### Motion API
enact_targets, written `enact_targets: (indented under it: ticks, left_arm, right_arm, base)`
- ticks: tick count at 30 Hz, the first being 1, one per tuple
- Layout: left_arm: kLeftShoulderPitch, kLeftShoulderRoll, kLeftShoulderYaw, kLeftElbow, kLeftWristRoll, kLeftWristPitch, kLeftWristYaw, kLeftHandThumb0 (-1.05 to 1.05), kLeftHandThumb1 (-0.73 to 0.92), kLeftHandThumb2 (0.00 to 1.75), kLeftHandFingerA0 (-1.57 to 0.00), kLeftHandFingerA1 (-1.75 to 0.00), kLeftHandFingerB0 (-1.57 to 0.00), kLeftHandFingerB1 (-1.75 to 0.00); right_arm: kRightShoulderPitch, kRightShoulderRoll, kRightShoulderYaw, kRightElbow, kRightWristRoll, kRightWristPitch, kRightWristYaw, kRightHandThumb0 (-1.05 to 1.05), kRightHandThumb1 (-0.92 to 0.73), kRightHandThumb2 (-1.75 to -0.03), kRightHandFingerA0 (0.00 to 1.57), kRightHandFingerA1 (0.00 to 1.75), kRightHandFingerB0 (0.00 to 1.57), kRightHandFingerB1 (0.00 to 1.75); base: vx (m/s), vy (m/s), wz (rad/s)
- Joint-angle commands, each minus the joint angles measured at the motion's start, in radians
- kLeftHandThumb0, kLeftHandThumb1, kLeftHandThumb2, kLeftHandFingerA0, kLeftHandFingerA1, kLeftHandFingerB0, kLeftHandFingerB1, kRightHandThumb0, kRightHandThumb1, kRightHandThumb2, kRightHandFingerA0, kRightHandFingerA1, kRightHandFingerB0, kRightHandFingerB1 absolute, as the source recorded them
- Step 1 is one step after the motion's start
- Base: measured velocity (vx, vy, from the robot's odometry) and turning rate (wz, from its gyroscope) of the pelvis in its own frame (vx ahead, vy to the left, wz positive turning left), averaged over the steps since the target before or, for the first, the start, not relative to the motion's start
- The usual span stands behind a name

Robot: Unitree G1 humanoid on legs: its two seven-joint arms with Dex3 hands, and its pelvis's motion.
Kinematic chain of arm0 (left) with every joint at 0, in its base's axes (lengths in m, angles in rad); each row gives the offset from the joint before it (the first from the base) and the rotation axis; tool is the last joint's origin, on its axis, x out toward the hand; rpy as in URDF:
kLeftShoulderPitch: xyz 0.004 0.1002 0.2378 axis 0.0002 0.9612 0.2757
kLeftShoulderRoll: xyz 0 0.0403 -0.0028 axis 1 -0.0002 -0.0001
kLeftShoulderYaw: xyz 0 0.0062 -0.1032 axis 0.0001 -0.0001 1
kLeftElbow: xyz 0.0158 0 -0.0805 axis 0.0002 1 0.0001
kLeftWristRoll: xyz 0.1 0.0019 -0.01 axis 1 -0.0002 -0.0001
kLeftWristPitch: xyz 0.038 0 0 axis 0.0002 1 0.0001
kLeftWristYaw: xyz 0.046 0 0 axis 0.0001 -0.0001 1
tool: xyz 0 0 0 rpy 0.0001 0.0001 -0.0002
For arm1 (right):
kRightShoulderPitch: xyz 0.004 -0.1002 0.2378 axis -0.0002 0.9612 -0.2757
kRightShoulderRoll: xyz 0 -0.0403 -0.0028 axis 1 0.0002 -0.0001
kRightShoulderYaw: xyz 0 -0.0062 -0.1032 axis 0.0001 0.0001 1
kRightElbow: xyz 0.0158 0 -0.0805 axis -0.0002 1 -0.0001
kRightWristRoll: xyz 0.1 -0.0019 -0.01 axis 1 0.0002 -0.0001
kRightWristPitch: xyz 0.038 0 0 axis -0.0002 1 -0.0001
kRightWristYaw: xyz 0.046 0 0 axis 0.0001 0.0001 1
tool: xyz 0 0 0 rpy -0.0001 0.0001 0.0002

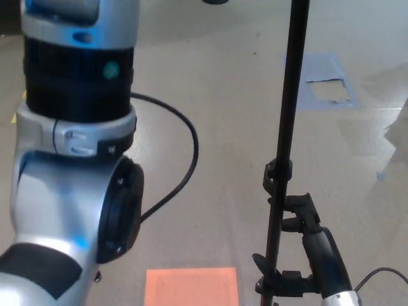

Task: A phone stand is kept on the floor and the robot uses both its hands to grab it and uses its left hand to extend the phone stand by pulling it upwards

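The right hand (299, 245) sits low on the stand (285, 127), its fingers (294, 205) hooked around the thin black pole from the right; an upper pair closes just below a small collar (278, 172) on the pole and a lower pair grips near the bottom edge of the view, so this hand looks shut on the stand. The left hand itself does not show: only the bulky silver and black left arm (76, 166) fills the left side, reaching up and out of the top of the view, so I cannot tell what its fingers are doing. The stand rises nearly upright from below the view to beyond its top, standing on the tan floor (217, 115), with an orange patch (191, 287) just left of its lower part and a blue patch (325, 80) further back. The main risk, as I judge it, is the whole stand lifting or tipping if the upward pull beats the hold below. A pull that is off the pole's axis could bend or swing it. The black cable (182, 153) looping off the arm hangs well clear of the pole.
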Motion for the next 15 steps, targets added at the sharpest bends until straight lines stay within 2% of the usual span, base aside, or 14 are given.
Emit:
enact_targets:
  ticks: [1, 3, 4, 5, 8, 9, 15]
  left_arm:
    - [-0.345, 0.076, 0.113, -0.046, -0.053, -0.199, 0.018, -0.44, 0.83, 0.64, -1.02, -1.75, -0.77, -1.75]
    - [-0.339, 0.092, 0.093, -0.049, -0.028, -0.196, 0.002, -0.46, 0.79, 0.63, -1.00, -1.75, -0.76, -1.75]
    - [-0.312, 0.183, -0.015, -0.070, 0.059, -0.196, -0.098, -0.94, 0.66, 0.68, -0.38, -1.06, -0.29, -0.84]
    - [-0.296, 0.244, -0.069, -0.095, 0.075, -0.164, -0.188, -0.92, 0.58, 1.02, -0.18, -0.54, -0.20, -0.43]
    - [-0.295, 0.263, -0.080, -0.100, 0.057, -0.151, -0.206, -0.92, 0.58, 1.02, -0.18, -0.54, -0.20, -0.43]
    - [-0.262, 0.292, -0.114, -0.129, 0.077, -0.190, -0.242, -1.05, 0.68, 1.12, 0.00, -0.10, -0.03, -0.01]
    - [-0.235, 0.346, -0.167, -0.172, 0.074, -0.175, -0.261, -1.05, 0.71, 1.16, 0.00, -0.11, 0.00, 0.00]
  right_arm:
    - [0.039, -0.003, 0.005, 0.060, 0.030, -0.046, 0.028, -0.59, -0.30, -0.97, 1.50, 1.39, 1.49, 1.38]
    - [0.037, -0.003, 0.010, 0.060, 0.024, -0.050, 0.020, -0.60, -0.31, -0.98, 1.51, 1.40, 1.50, 1.39]
    - [0.035, -0.002, 0.013, 0.066, 0.022, -0.068, 0.020, -0.59, -0.32, -0.98, 1.49, 1.38, 1.48, 1.37]
    - [0.033, 0.000, 0.015, 0.070, 0.025, -0.078, 0.024, -0.58, -0.32, -0.98, 1.49, 1.38, 1.48, 1.37]
    - [0.030, 0.000, 0.017, 0.076, 0.029, -0.082, 0.024, -0.58, -0.32, -0.98, 1.49, 1.38, 1.48, 1.37]
    - [0.034, -0.004, 0.019, 0.070, 0.025, -0.076, 0.022, -0.58, -0.33, -0.99, 1.49, 1.38, 1.48, 1.36]
    - [0.033, -0.005, 0.022, 0.073, 0.028, -0.076, 0.019, -0.57, -0.32, -0.98, 1.49, 1.37, 1.48, 1.36]
  base:
    - [0.00, 0.000, 0.00]
    - [0.00, 0.000, 0.00]
    - [0.00, 0.000, 0.00]
    - [0.00, 0.000, 0.00]
    - [0.00, 0.000, 0.00]
    - [0.00, 0.000, 0.00]
    - [0.00, 0.000, 0.00]
